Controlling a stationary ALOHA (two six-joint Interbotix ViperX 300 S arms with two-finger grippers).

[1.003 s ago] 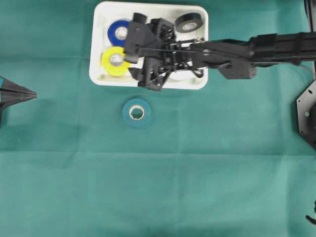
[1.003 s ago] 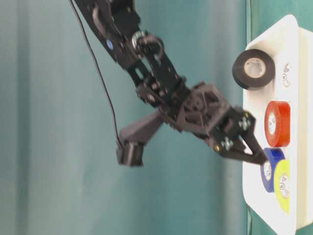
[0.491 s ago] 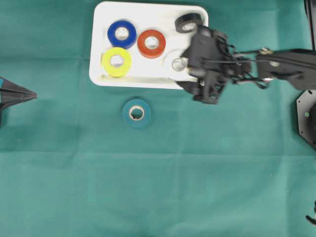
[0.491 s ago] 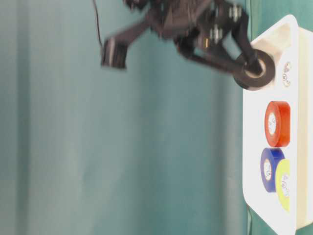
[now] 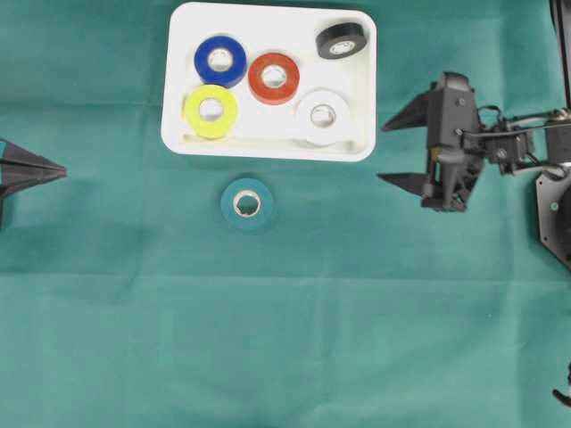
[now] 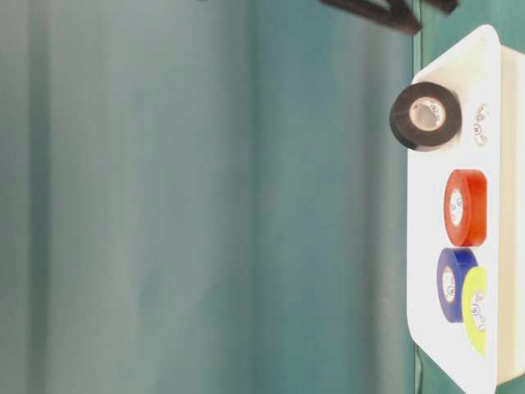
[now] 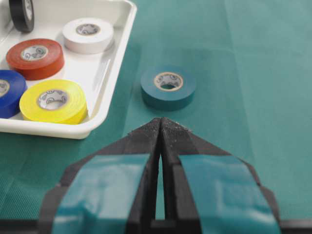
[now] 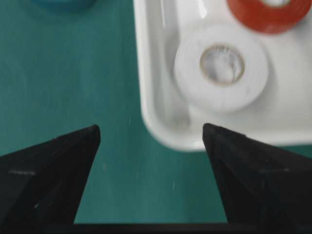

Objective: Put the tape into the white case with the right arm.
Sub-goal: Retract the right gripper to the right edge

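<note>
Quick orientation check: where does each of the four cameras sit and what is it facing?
Overhead: straight down on white case, right claw open.
Table-level: sideways view along the cloth; black tape leans on the case rim.
Left wrist: behind shut left claw, facing teal tape.
Right wrist: between open fingers, facing white tape, seen overhead too.

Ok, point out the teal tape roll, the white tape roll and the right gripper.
teal tape roll (image 5: 247, 204): overhead view, on its top face beside the core.
white tape roll (image 5: 322, 114): overhead view, on its flat top face inside the tray.
right gripper (image 5: 391, 153): overhead view, midway between its two spread fingertips.
</note>
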